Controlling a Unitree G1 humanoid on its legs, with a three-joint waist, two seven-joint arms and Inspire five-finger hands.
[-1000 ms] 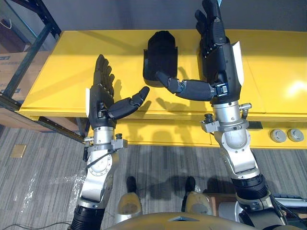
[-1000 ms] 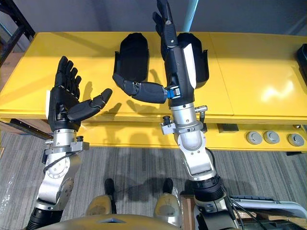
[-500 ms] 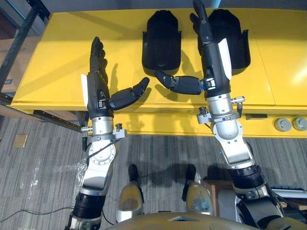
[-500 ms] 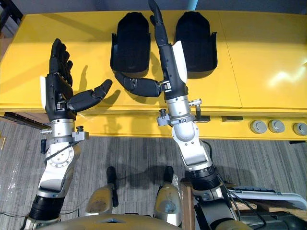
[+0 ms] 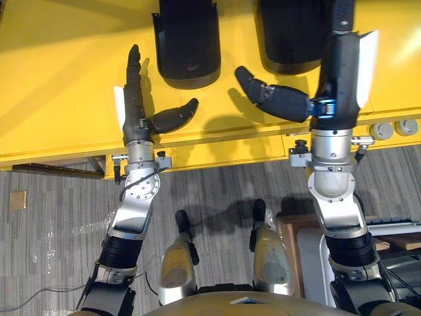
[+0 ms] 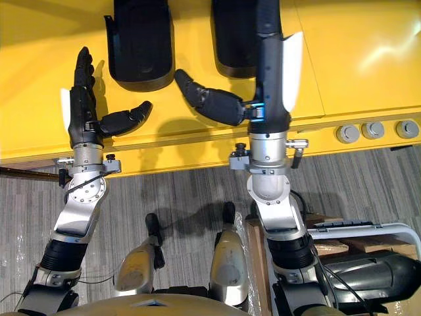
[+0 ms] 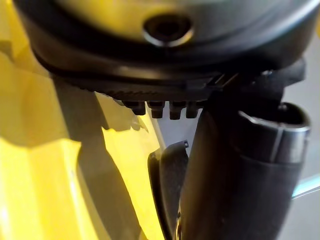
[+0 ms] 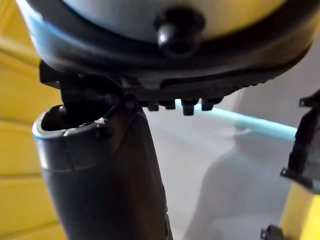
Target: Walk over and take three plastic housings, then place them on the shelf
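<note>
Two black plastic housings lie side by side on the yellow table (image 5: 59, 79), one on the left (image 5: 187, 39) and one on the right (image 5: 289, 33). My left hand (image 5: 135, 99) is raised edge-on just left of the left housing, open, with fingers straight and the thumb pointing at the housing's near end. My right hand (image 5: 343, 59) is open along the right housing's right edge, its thumb stretched across in front of the near end. Neither hand holds anything. The left wrist view shows a housing's edge (image 7: 167, 185) past the thumb. Another housing's edge (image 8: 305, 145) shows in the right wrist view.
Round grey knobs (image 6: 348, 133) sit along the table's front edge at the right. Grey carpet lies below the table. A white frame with a dark bulky object (image 6: 368, 270) stands on the floor at my lower right.
The whole view has shifted as I came closer to the table. Both hands are now lower over it, alongside the housings, still open.
</note>
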